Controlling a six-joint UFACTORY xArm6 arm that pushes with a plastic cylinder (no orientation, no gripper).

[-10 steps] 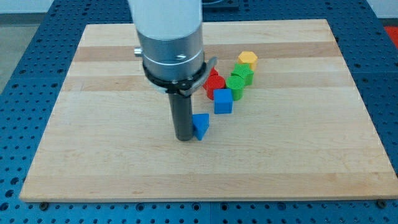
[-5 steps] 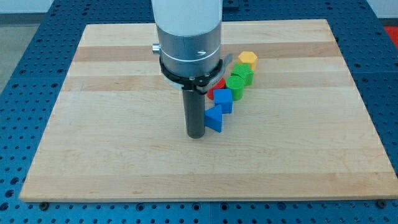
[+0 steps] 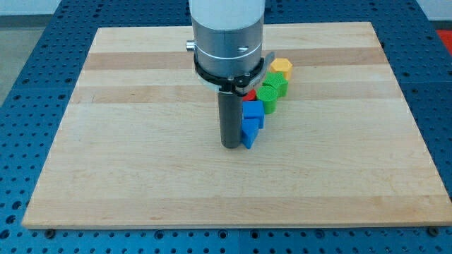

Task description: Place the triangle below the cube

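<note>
Blue triangle point(image 3: 249, 133) touches my tip point(image 3: 230, 146), below blue cube point(image 3: 253, 111)

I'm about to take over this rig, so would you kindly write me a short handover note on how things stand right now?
My tip rests on the board against the view's left side of the blue triangle.
The blue triangle sits directly below the blue cube, apparently touching it.
Done: the triangle looks placed below the cube.
Left: back the tip away without nudging either block.
</note>
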